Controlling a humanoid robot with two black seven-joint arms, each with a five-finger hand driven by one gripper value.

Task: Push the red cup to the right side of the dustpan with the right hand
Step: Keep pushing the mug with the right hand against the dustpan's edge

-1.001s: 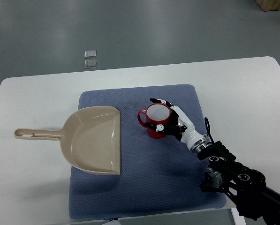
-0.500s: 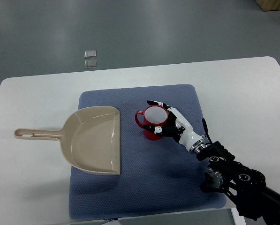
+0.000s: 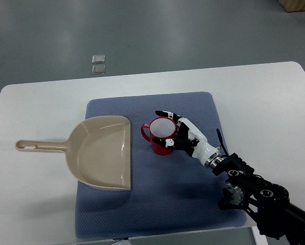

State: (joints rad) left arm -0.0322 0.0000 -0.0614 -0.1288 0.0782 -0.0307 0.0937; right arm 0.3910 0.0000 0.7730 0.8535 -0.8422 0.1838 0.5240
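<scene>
Grey floor fills the background beyond a white table [image 3: 34, 97], and two small clear square pieces [image 3: 98, 63] lie on that floor past the table's far edge. On the table lies a blue mat [image 3: 157, 204]. A beige dustpan [image 3: 98, 152] rests on the mat's left part, its handle reaching left out over the bare table and its open mouth facing right. The red cup [image 3: 160, 135] stands upright on the mat just to the right of the dustpan's mouth, apart from it by a narrow strip of mat; its handle points left toward the dustpan and its inside looks pale. The right hand [image 3: 185, 137] comes in from the lower right corner on a black arm and sits against the cup's right side. Its fingers [image 3: 165, 113] are curved around the cup: some wrap the far side of the rim, another touches the near side, cupping it loosely rather than lifting it.
</scene>
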